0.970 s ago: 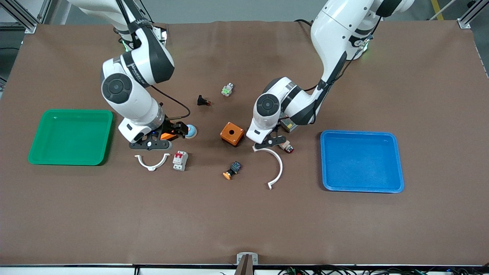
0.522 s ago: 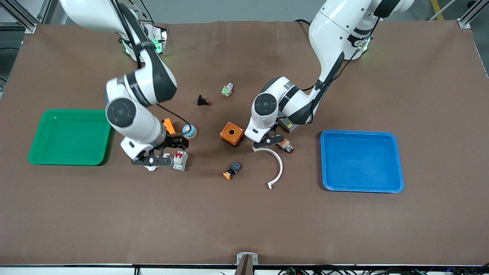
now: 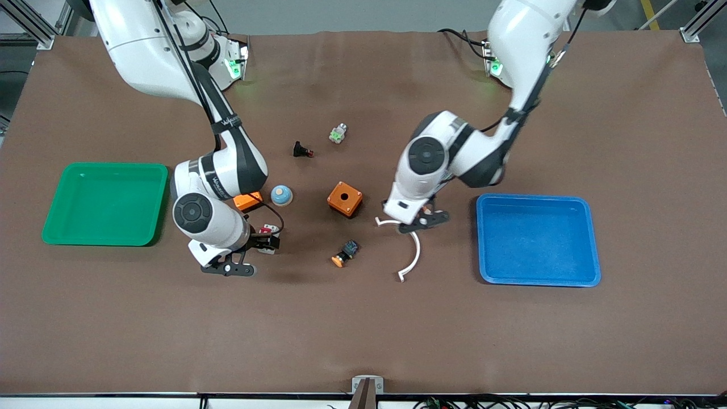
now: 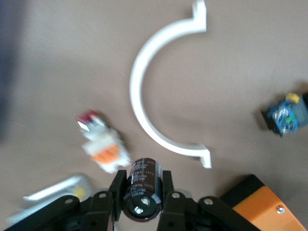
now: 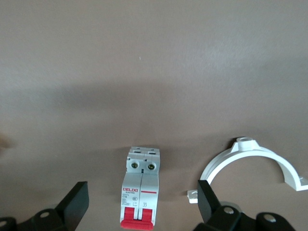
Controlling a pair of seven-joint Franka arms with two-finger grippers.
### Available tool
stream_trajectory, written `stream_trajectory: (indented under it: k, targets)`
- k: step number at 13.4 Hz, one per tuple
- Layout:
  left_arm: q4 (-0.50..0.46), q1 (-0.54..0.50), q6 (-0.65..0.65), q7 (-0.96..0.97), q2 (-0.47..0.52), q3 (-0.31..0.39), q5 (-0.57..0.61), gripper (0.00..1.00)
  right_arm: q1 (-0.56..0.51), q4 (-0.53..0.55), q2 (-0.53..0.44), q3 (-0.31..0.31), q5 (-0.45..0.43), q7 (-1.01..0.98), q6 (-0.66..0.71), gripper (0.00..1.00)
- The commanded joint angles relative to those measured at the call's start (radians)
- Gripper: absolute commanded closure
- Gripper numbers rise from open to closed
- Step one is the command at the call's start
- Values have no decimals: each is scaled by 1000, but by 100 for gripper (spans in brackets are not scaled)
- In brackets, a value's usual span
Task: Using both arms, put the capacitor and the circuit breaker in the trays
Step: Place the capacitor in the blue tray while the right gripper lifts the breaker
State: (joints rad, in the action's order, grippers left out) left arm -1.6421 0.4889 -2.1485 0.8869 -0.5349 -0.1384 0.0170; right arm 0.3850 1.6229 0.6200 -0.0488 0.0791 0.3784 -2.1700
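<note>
The capacitor [image 4: 143, 185], a small black cylinder, is clamped between the fingers of my left gripper [image 4: 143, 192]. In the front view the left gripper [image 3: 423, 218] is well above one end of the big white curved clip [image 3: 412, 255], and the capacitor is hidden there. The circuit breaker [image 5: 141, 192], white-grey with red toggles, lies flat on the table below the wide-open fingers of my right gripper [image 5: 141, 204]. In the front view the right gripper [image 3: 262, 240] covers most of the circuit breaker [image 3: 266, 230].
The green tray [image 3: 62, 238] lies at the right arm's end, the blue tray [image 3: 483, 238] at the left arm's end. Between them are two orange boxes [image 3: 345, 199] [image 3: 248, 200], a blue dome [image 3: 281, 195] and an orange-tipped piece [image 3: 345, 253]. A small white clip [image 5: 250, 161] lies beside the breaker.
My right gripper moved from the orange box toward the front camera and now hovers above the circuit breaker. My left gripper shifted toward the blue tray and now covers the white-and-orange button.
</note>
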Motion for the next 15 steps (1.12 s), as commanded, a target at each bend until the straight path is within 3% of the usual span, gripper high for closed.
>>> stream_trajectory:
  k: [1, 6, 9, 13, 15]
  targets:
    - [-33, -155, 125, -205, 120, -9, -3, 100, 11, 14, 17, 7, 19, 4, 9, 0]
    - [-73, -407, 159, -507, 133, -6, -2, 100, 44, 45, 18, 10, 21, 4, -1, 2]
    - [-119, -516, 113, -660, 115, -7, -2, 100, 49, 51, 18, 10, 21, 1, 2, 33]
    - [-208, -593, -66, -755, 50, -6, -2, 99, 23, 48, 18, 10, 21, -10, -2, 70]
    - [-208, -613, -123, -770, -5, -4, 4, 99, 12, 48, 17, 10, 21, -10, 2, 78]
